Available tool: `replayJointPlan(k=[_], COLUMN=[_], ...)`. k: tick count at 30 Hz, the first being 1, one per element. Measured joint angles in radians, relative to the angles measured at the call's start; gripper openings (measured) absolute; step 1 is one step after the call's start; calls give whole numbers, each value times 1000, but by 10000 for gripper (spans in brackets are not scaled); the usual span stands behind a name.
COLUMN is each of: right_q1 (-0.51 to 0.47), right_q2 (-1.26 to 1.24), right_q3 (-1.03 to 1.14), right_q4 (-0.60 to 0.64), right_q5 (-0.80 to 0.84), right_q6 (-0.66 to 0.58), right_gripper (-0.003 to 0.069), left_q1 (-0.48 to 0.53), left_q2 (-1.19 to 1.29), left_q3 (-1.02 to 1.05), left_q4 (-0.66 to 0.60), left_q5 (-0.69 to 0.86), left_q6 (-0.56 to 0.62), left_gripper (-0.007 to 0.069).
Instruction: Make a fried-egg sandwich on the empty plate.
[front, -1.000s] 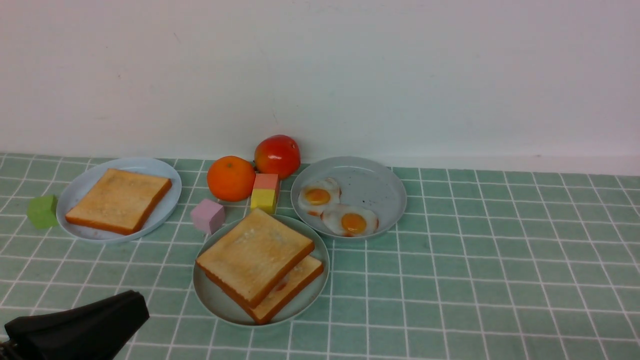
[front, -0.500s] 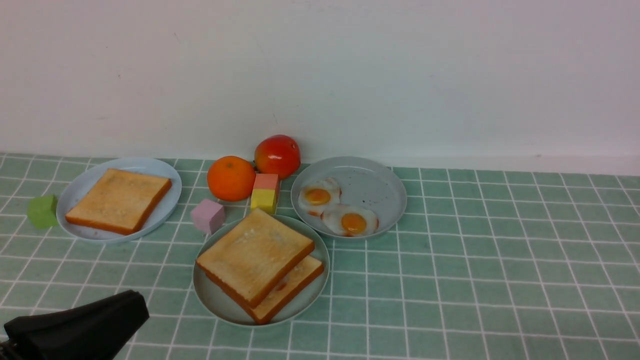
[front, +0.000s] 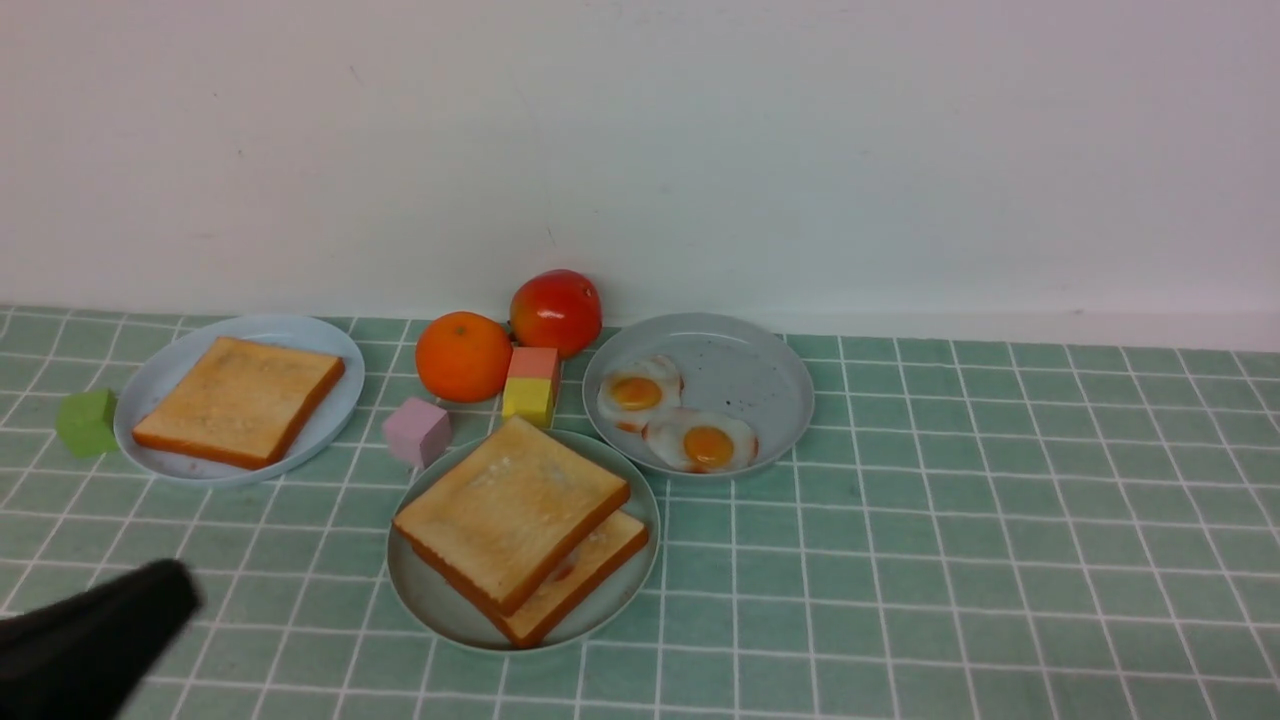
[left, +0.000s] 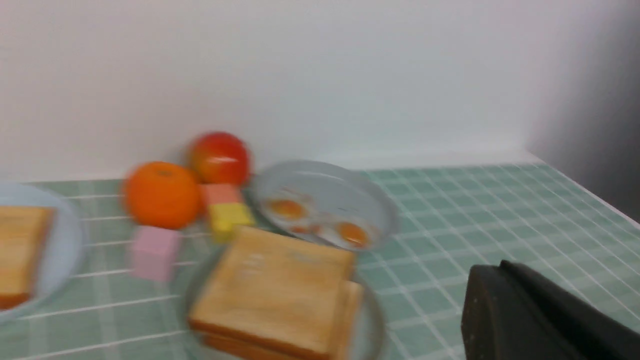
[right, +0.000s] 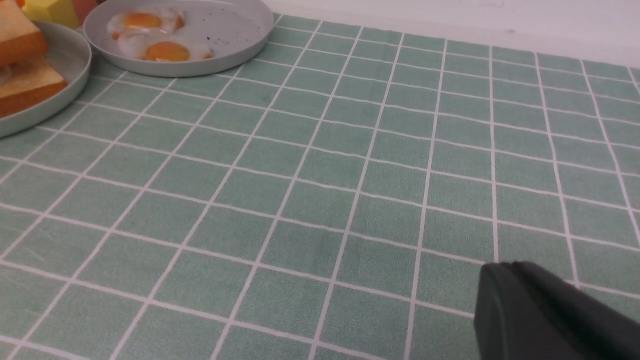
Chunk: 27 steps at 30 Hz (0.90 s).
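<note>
Golden-brown stacked toast sandwich (front: 520, 525) filled round mint-green plate (front: 430, 600); green-checked desk (front: 950, 560) rightward lay bare. Black left pincer (front: 90, 640) blurred, right pincer (right: 545, 315) partly shown: spread unclear for both.

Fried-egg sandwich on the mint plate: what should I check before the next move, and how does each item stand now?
1. The fried-egg sandwich sits stacked on the mint-green plate, top slice skewed: ok.
2. Egg between the slices: only an orange sliver shows at the edge; cannot tell.
3. Left gripper apart from the plate: ok.
4. Left gripper open or shut: cannot tell.
5. Right gripper over bare cloth, away from the food: ok.
</note>
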<state>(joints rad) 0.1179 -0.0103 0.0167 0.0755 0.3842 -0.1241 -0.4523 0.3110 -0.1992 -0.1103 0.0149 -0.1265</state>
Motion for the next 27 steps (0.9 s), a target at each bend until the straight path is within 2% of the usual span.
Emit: replayJointPlan(k=[1, 2, 5, 9, 12, 27], right_q1=[0, 0, 0, 0, 1, 1], right_q2=[0, 0, 0, -1, -1, -1], right_q3=[0, 0, 0, 0, 0, 0], right_q4=[0, 0, 0, 0, 0, 0], right_q5=[0, 0, 0, 0, 0, 0], right_q6=[0, 0, -1, -1, -1, -2], right_gripper=[10, 10, 13, 18, 20, 39], left_q1=[90, 100, 263, 368, 390, 391], left_q2=[-75, -84, -249, -319, -321, -321], left_q3=[33, 43, 148, 221, 230, 230], left_q4=[3, 3, 9, 15, 19, 21], left_q5=[26, 33, 95, 257, 356, 367], left_q6=[-2, -2, -4, -7, -7, -7], left_gripper=[-13, -13, -13, -13, -13, -13])
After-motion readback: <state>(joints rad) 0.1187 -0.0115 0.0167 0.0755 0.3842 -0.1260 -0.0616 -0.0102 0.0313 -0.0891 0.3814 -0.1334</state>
